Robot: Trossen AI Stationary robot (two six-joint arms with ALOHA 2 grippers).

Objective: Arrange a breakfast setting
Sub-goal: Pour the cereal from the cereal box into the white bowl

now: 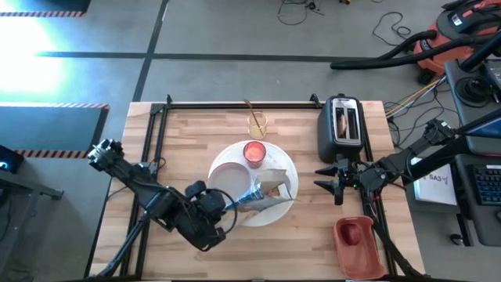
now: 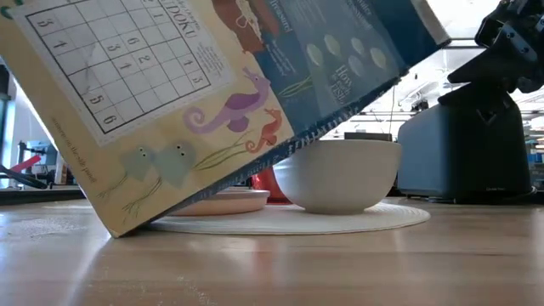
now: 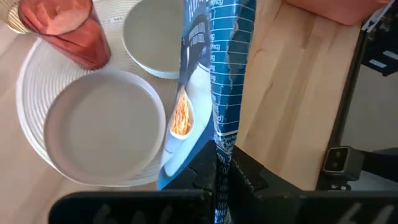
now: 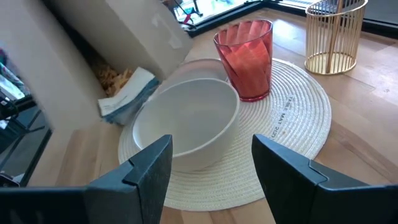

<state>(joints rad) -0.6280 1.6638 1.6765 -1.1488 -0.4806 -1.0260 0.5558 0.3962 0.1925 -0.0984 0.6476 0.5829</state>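
From the left, I have the left arm's jaws [image 3: 217, 177] pinched on the bottom edge of a blue printed cardboard cereal box [image 1: 266, 194], tipped with its open mouth hanging over the small white bowl [image 1: 229, 182]. The box's long axis runs rightward from the jaws, across the round woven white placemat [image 1: 288, 168]. A red translucent cup [image 1: 254, 152] stands just beyond. Farther right, the right arm's jaws [image 1: 335, 182] wait spread, near the black toaster [image 1: 342, 125] on the worktop [image 1: 188, 133].
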